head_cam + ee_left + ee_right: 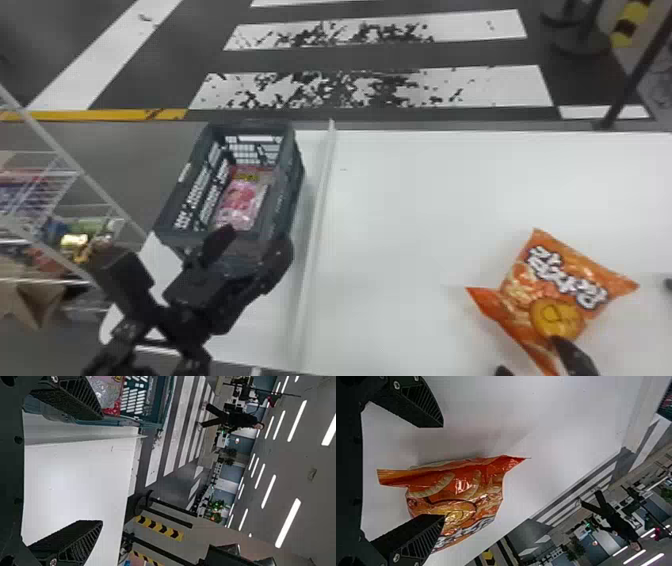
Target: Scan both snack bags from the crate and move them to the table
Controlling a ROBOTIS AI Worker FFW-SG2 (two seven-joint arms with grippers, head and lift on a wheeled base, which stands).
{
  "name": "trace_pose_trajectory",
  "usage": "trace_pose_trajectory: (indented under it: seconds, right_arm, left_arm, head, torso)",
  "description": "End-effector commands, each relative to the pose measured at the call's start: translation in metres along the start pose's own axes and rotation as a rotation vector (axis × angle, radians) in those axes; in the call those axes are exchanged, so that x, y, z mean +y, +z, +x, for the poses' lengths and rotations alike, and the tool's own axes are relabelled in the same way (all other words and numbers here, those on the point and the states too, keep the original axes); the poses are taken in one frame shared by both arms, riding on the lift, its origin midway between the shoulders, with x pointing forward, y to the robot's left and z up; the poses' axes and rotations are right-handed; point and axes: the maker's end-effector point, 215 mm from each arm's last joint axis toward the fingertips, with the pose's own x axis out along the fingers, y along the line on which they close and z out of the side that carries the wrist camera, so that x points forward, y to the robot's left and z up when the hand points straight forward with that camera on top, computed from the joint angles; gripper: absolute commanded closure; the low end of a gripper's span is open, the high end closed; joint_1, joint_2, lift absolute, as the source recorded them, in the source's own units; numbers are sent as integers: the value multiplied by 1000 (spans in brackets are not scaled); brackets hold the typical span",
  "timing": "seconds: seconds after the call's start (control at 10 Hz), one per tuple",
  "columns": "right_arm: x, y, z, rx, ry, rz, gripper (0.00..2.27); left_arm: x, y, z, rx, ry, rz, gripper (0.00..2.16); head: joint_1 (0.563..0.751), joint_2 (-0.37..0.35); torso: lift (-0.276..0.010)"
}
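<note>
Nearest is the left gripper (257,237), its black fingers spread wide at the near end of the crate (170,220); whether it touches the rim I cannot tell. Inside the crate lies a pink-and-red snack bag (240,200). Well to the right of the crate, the orange snack bag (555,285) rests on the white table (425,210) (a bit crooked, one corner toward the back). At that bag's near side, the right gripper (531,356) has its fingers well apart, clamped on nothing. A wire rack (60,155) stands left of the crate.
</note>
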Motion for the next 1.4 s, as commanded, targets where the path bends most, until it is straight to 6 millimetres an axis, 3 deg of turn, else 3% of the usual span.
trace_pose_trajectory:
  seconds: [0.0, 0.2, 0.3, 0.4, 0.5, 0.7, 0.9, 1.2, 1.3]
  right_arm:
    - [0, 0, 3, 16, -7, -19, 120]
    - [-4, 9, 2, 1, -37, -15, 127]
    - [-7, 11, 5, -3, -46, -15, 421]
    - [-7, 11, 11, -2, -49, -24, 1791]
    - [-9, 7, 17, 14, -57, -41, 2243]
    - [-8, 6, 20, 2, -52, -54, 2240]
    - [-19, 33, 14, -109, -77, 10, 2240]
    - [-60, 56, 16, -166, -72, 200, 2240]
    - [-87, 76, 15, -226, -40, 397, 2240]
  left_arm:
    - [1, 4, -1, -12, -11, -15, 63]
    - [2, 7, -4, -20, -26, -36, 63]
    - [3, 6, -4, -19, -26, -37, 63]
    - [3, 5, -4, -18, -29, -37, 63]
    - [3, 4, -5, -16, -34, -37, 63]
    - [2, 6, -5, -21, -45, -48, 63]
    - [1, 6, -6, -23, -55, -54, 63]
    - [-4, 7, -6, -26, -70, -59, 63]
    - [-8, 9, -5, -30, -78, -60, 63]
  head:
    - [695, 113]
    - [695, 104]
    - [695, 111]
    - [695, 117]
    - [695, 119]
    - [695, 108]
    - [695, 110]
    - [695, 128]
    - [695, 117]
  torso:
    - [-87]
    - [-87]
    - [-87]
    - [-87]
    - [-87]
    - [-87]
    - [-87]
    - [-87]
    - [-87]
